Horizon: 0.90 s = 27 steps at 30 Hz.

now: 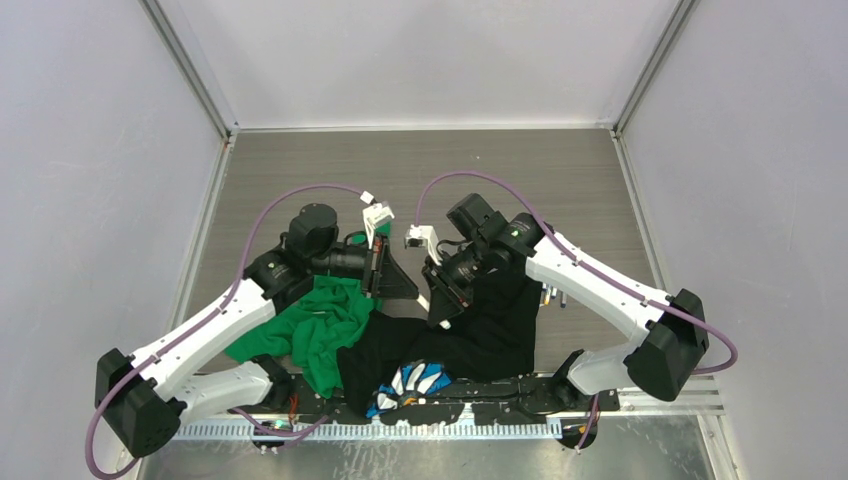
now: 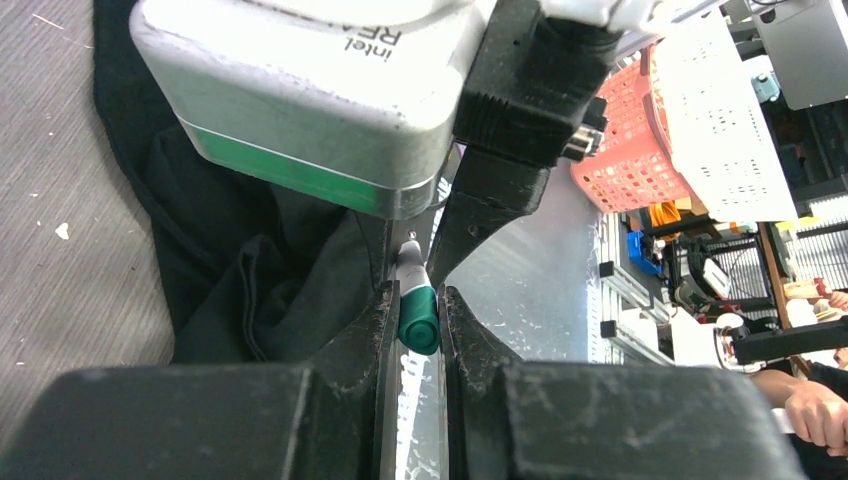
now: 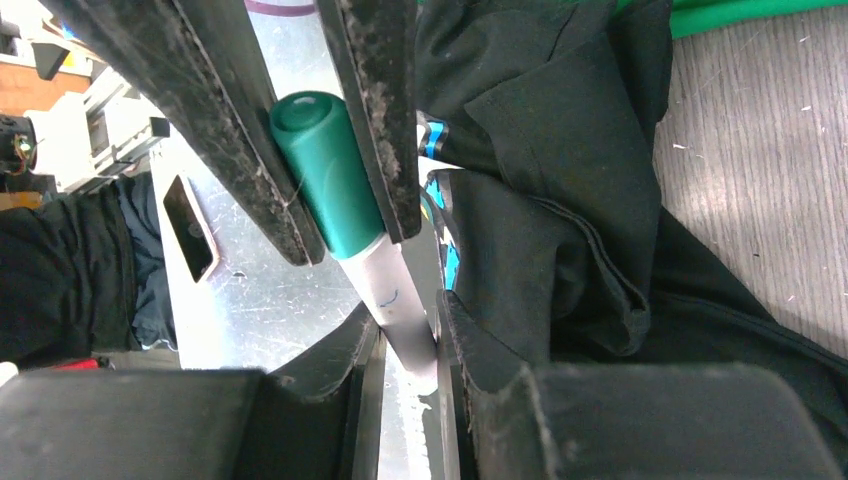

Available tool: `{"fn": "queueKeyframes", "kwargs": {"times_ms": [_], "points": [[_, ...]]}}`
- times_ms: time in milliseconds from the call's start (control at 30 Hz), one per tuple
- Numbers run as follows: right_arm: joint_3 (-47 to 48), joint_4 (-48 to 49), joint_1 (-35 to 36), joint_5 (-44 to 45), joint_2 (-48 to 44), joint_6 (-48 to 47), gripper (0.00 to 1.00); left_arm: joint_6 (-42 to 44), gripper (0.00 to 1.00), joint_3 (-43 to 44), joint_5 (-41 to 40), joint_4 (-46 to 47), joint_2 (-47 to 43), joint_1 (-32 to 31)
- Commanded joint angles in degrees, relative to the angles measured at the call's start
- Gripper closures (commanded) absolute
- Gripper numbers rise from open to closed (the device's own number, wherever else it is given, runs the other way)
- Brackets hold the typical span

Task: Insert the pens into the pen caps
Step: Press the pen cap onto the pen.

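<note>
Above the near part of the table my two grippers meet tip to tip. In the left wrist view my left gripper [image 2: 415,300] is shut on a teal pen cap [image 2: 419,320]; a white pen [image 2: 409,258] runs out of its far end. In the right wrist view my right gripper [image 3: 410,322] is shut on the white barrel of that pen [image 3: 398,305]. The teal cap [image 3: 328,170] sits over the pen's front end, between the left gripper's fingers [image 3: 375,110]. From above, the left gripper [image 1: 405,285] and right gripper [image 1: 437,297] nearly touch. Several other pens [image 1: 552,296] lie by the right forearm.
A green cloth [image 1: 318,328], a black cloth [image 1: 490,330] and a blue-and-white patterned piece [image 1: 415,380] are heaped on the table under the arms. A metal strip [image 1: 400,455] borders the near edge. Enclosure walls [image 1: 100,200] stand on the left, right and back.
</note>
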Motion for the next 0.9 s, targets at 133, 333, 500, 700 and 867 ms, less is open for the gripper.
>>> {"fn": "queueKeyframes", "kwargs": {"times_ms": [133, 333, 500, 700, 867], "points": [[6.37, 38.91, -3.04, 8.93, -0.04, 7.25, 0.99, -6.61, 1.00, -3.21, 21.95, -5.97, 0.81, -9.07], [4.92, 38.12, -3.04, 6.61, -0.58, 6.59, 0.99, 4.30, 1.00, 1.94, 18.09, -17.54, 2.35, -6.75], [0.57, 37.35, -3.09, 4.71, -3.56, 6.40, 0.99, 14.63, 0.44, 10.74, 3.02, -26.45, 1.85, -5.25], [-3.46, 36.77, -5.28, 6.96, -4.17, 8.02, 0.99, 16.42, 0.02, 14.24, -3.48, -22.17, -1.65, -0.89], [-5.29, 42.58, -7.72, 10.04, -4.93, 13.60, 0.99, 17.37, 0.02, 14.29, -12.54, -22.22, -5.66, 2.83]]}}
